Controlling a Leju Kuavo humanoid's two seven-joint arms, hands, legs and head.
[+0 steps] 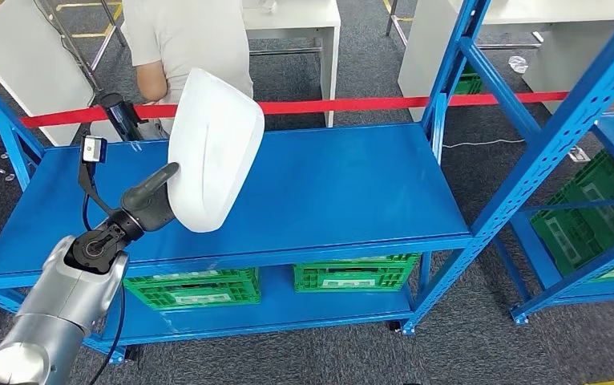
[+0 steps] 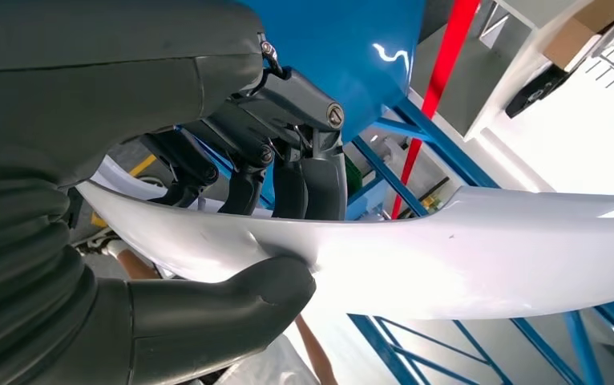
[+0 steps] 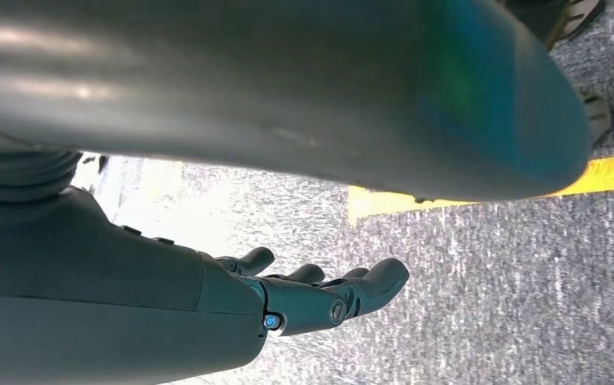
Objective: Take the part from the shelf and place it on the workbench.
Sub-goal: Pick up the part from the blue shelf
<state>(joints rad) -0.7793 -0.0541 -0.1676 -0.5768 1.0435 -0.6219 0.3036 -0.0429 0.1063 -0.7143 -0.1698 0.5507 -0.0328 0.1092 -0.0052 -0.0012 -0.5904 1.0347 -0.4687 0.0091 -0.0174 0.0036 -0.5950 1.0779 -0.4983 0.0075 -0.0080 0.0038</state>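
Clearly the left robot hand (image 1: 150,204) grips the white part (image 1: 212,148) by its thin edge above the blue shelf (image 1: 344,192). It seems a light, stiff, smooth shell, apt to slip. The right robot hand (image 3: 320,293) hangs loose, holding nothing.

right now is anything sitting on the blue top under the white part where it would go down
Nothing visible: the left hand holds the white part above the blue top, and the surface beneath and beside it looks bare.
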